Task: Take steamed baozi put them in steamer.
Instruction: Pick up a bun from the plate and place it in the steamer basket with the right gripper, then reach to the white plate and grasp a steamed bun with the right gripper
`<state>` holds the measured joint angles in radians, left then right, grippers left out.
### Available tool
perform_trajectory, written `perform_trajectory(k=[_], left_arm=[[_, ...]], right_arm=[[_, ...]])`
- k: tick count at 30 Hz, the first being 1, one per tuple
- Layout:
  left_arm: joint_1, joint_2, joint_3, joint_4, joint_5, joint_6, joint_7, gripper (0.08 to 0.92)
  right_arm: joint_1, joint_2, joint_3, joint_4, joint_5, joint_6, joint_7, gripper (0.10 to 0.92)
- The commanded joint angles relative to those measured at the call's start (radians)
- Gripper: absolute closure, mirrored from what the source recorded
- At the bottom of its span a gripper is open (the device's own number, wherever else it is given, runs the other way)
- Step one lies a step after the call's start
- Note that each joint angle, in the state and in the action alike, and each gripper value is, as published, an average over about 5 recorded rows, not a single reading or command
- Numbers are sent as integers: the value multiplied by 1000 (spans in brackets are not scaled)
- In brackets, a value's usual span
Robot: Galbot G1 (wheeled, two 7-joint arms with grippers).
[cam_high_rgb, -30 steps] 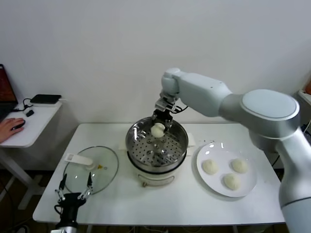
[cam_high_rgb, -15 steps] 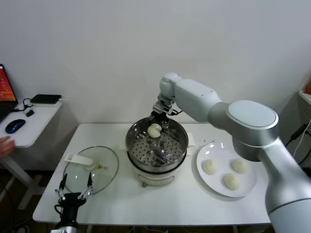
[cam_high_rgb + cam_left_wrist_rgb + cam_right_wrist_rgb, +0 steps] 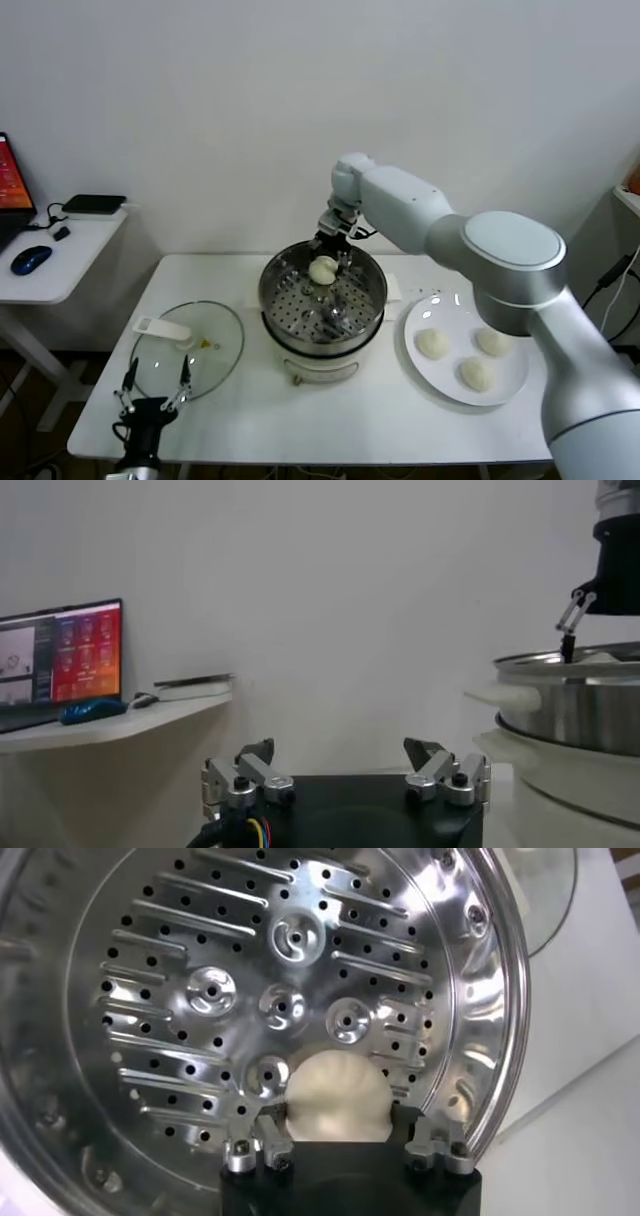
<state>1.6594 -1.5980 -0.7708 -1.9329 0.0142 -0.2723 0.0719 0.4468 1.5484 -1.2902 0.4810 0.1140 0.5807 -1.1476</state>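
Observation:
My right gripper (image 3: 326, 262) is opening around one off-white baozi (image 3: 322, 269) in the back part of the steel steamer (image 3: 285, 315). In the right wrist view the bun (image 3: 336, 1095) sits between the fingers (image 3: 271, 1129) above the perforated tray (image 3: 200, 998). Three more baozi (image 3: 432, 344) lie on the white plate (image 3: 515, 385) to the right of the steamer. My left gripper (image 3: 152, 386) is open and empty, parked low at the table's front left, as the left wrist view (image 3: 345, 765) shows.
The glass lid (image 3: 220, 355) with a white handle (image 3: 162, 329) lies on the table left of the steamer. A side desk (image 3: 60, 262) with a mouse and a dark device stands at far left. The wall is close behind.
My right gripper with the baozi has shifted slightly within the steamer's back part. A hand at the side desk has withdrawn out of view. The left arm has not moved.

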Motion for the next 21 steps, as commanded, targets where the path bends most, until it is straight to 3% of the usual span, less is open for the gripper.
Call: perform_trajectory(k=[1,11,18,21], left_arm=[[1,-2,-1,-7,5,2,0,177],[8,-6,-3,-24,4,6,1,177],[14,-7,-5,-26,3,4,0,177],[15,-8,-4,-26,4,3,0,177]], right_arm=[[25,-33,-22,37,52,-9,-1,206],[225,-180,-195,185,395,-122,-94,202],[379,-398,-400,496,733,-466,96,203],[442,-481,-486,609,804,-606,143,203]])
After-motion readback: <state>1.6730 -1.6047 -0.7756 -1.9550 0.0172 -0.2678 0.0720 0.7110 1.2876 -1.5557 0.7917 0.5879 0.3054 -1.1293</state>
